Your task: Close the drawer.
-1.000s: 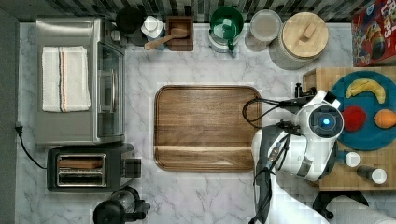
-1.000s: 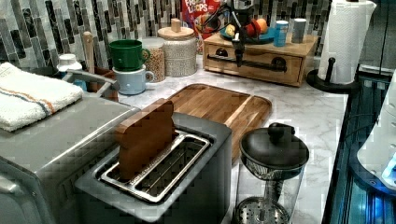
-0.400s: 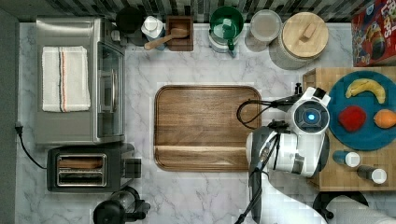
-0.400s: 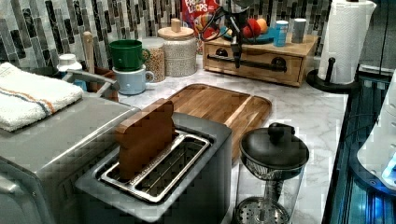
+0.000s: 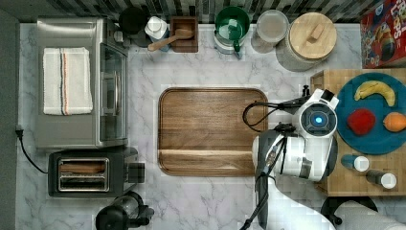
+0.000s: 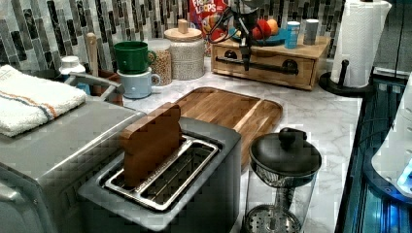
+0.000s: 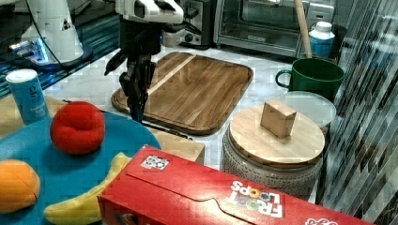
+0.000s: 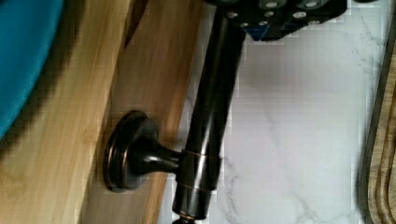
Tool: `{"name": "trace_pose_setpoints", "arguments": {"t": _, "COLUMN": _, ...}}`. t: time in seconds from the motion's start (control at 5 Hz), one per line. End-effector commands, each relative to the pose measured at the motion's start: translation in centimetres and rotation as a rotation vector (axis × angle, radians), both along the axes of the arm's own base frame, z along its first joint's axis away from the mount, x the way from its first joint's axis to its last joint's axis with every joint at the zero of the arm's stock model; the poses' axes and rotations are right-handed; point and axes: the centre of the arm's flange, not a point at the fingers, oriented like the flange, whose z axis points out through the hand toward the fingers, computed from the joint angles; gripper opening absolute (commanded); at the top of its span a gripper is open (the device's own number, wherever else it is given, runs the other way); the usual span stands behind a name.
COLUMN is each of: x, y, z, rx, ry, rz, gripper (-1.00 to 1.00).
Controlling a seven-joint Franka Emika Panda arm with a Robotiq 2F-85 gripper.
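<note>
The drawer is a light-wood front in the box under the blue plate, and it looks flush with the box. Its thin black bar handle runs along the front. In the left view my gripper hangs straight down right in front of that handle. The right view has the gripper pointing down at the box's front edge, beside the handle. In the wrist view the handle and its round mount sit close against the drawer front, the bar running up under the gripper body.
A brown cutting board lies on the marble next to the arm. A lidded canister, a cereal box and a green mug stand at the back. A paper towel holder stands beside the box.
The arm's wrist shifted slightly toward the top view's left about a second ago, then held still. The drawer front looks the same throughout.
</note>
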Motion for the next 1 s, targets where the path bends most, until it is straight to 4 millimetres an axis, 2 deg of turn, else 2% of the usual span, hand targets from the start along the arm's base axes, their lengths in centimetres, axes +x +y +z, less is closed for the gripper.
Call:
{"name": "trace_pose_setpoints", "arguments": {"t": 0.2, "x": 0.3, "y": -9.92, "z": 7.42, "rx": -0.123, "ry": -0.166, "rz": -0.17, "gripper": -1.0}}
{"name": "trace_pose_setpoints", "arguments": {"t": 1.0, "x": 0.3, "y": -9.91, "z": 7.41, "rx": -0.123, "ry": -0.166, "rz": -0.17, "gripper": -1.0}}
